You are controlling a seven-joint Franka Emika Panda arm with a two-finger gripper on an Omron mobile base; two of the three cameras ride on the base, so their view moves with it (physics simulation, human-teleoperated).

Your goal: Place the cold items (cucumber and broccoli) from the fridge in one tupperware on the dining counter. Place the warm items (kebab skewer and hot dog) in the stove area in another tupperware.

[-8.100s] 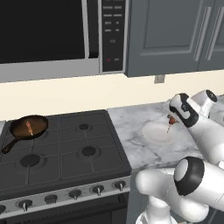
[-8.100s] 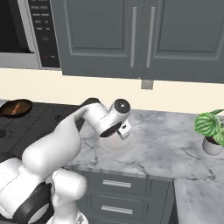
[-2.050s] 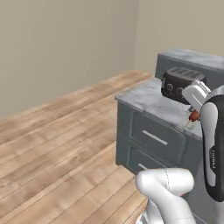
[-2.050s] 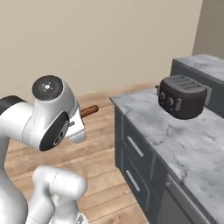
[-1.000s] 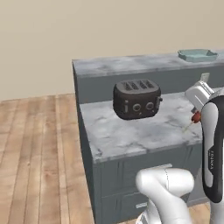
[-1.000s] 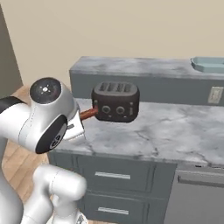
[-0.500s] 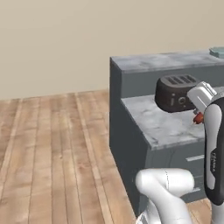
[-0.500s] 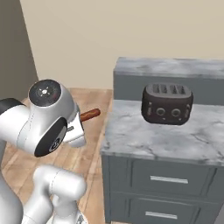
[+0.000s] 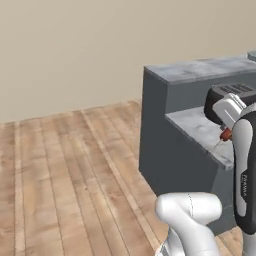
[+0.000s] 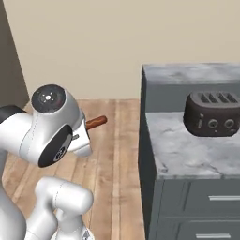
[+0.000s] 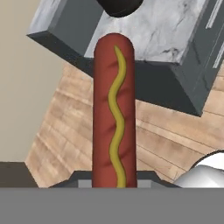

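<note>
The end effector [image 11: 114, 183] seems clenched on the hot dog [image 11: 113, 109], carried in the air above the wooden floor [image 9: 65, 165], beside the bench [image 10: 187, 150] with the toaster [image 10: 212, 114]

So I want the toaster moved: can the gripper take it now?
Probably not: the gripper is shut on the hot dog, so its jaws aren't free for the toaster on the counter.
</note>
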